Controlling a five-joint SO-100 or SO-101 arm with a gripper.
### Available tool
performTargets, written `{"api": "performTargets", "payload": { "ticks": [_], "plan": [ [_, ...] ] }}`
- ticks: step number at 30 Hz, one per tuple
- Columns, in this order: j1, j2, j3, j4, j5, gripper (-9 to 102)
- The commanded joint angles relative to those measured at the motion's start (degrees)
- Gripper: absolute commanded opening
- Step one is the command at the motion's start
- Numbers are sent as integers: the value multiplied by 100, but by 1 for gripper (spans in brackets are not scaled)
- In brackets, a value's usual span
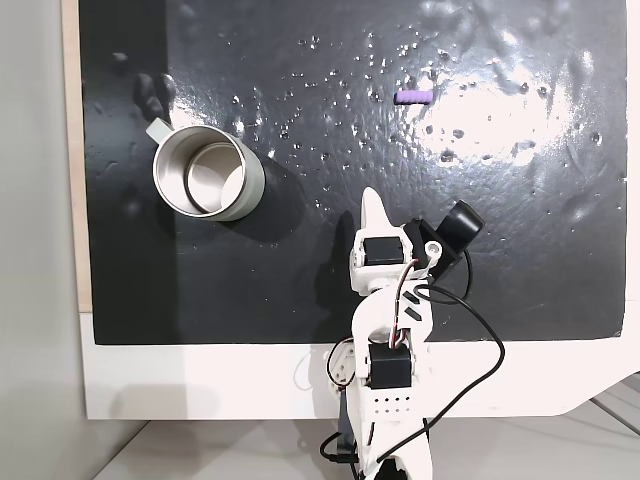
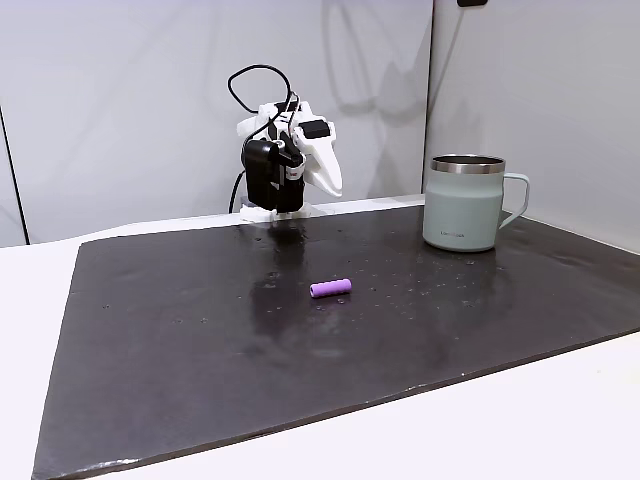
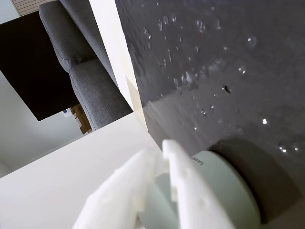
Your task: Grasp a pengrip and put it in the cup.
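My claw sits folded, fingers pressed together on nothing, since the pengrip lies untouched at one o'clock, cup at ten

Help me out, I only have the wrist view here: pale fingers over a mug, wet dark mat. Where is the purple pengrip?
Observer: The pengrip lies on its side on the black mat, apart from the cup and nowhere near the tool.
Operator: Is anything inside the cup?
Observer: In the fixed view from above its interior looks empty.
Operator: Is the tool carrying anything?
Observer: No. In that same view its fingers look closed together, with nothing between them.
Operator: And the arm?
Observer: Folded back near its base at the mat's edge, in both fixed views.
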Motion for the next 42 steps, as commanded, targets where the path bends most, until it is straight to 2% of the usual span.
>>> {"api": "performTargets", "payload": {
  "ticks": [1,17,25,29,34,39,42],
  "plan": [
    [88,70,299,44,-9,0],
    [97,70,290,62,-9,0],
    [132,0,-914,782,70,0],
    [88,-1424,-2285,1020,185,0],
    [571,-3665,-4685,1714,316,0],
    [870,-5467,-6829,2839,325,0],
    [967,-6627,-8191,3683,-44,0]
  ]
}}
